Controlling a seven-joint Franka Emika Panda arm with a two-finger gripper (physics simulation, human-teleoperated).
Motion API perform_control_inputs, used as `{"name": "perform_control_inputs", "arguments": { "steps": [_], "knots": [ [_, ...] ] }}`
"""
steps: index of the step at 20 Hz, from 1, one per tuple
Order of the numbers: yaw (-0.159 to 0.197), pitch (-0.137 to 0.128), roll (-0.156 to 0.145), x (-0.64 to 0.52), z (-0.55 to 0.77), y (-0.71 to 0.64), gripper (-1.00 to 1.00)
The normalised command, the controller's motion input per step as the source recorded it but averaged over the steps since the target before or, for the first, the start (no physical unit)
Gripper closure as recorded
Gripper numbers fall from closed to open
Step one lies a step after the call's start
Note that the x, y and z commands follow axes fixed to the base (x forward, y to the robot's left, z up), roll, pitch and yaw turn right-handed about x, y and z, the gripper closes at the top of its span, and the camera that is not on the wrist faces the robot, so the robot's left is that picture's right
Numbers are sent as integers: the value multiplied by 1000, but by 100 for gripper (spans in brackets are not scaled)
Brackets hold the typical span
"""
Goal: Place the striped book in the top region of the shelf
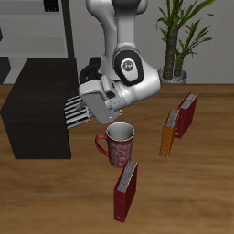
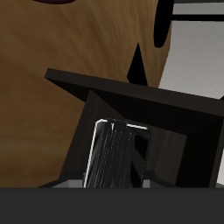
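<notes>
The striped book point(image 1: 73, 111), thin with narrow black-and-white stripes, hangs above the table with my gripper point(image 1: 84, 109) shut on it. It sits right against the side of the shelf point(image 1: 37, 101), a large, nearly black box, at about the height of its upper part. In the wrist view the striped book point(image 2: 114, 154) stands on edge between my fingers, and the shelf's dark panels point(image 2: 131, 92) fill the space just beyond it. Whether the book touches the shelf is unclear.
A red patterned mug point(image 1: 119, 144) stands just below my gripper. One dark red book point(image 1: 126, 190) stands near the table's front edge. An orange book point(image 1: 168, 132) and another dark red book point(image 1: 186, 114) stand beyond the mug. A potted plant point(image 1: 178, 41) is at the back.
</notes>
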Motion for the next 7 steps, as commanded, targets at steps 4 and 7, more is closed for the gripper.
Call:
{"name": "perform_control_inputs", "arguments": {
  "steps": [4,7],
  "knots": [
    [-2,9,-30,6,-22,-170,100],
    [-5,18,-5,16,-12,-95,100]
  ]
}}
